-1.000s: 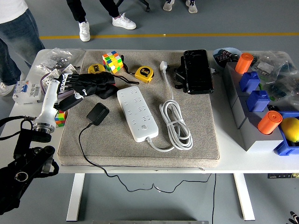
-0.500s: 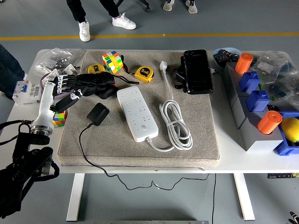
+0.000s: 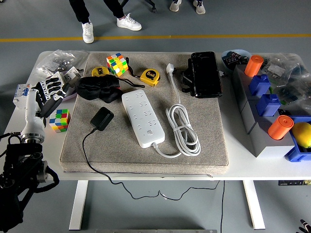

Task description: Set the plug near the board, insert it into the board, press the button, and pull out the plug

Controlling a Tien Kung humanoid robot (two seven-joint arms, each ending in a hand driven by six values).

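Note:
The black plug adapter (image 3: 101, 118) lies flat on the grey mat (image 3: 209, 141), and its thin black cable runs off over the mat's front edge. Just right of it the white power strip (image 3: 142, 118) lies at a slant. The strip's own white cord (image 3: 183, 128) is coiled beside it and ends in a white plug (image 3: 169, 68) at the back. My left hand (image 3: 48, 90) hovers over the table left of the mat, fingers spread and holding nothing, well apart from the adapter.
A black cloth bundle (image 3: 99, 88), a Rubik's cube (image 3: 117, 63), two tape measures (image 3: 150, 76) and a black box (image 3: 205, 74) line the mat's back. A small cube (image 3: 59, 120) sits left of the mat. Grey blocks with blue and orange parts (image 3: 265, 109) stand at right.
My left hand has drawn back leftward, from over the black cloth to off the mat's left edge, uncovering the small cube. The person at the far left has gone from view.

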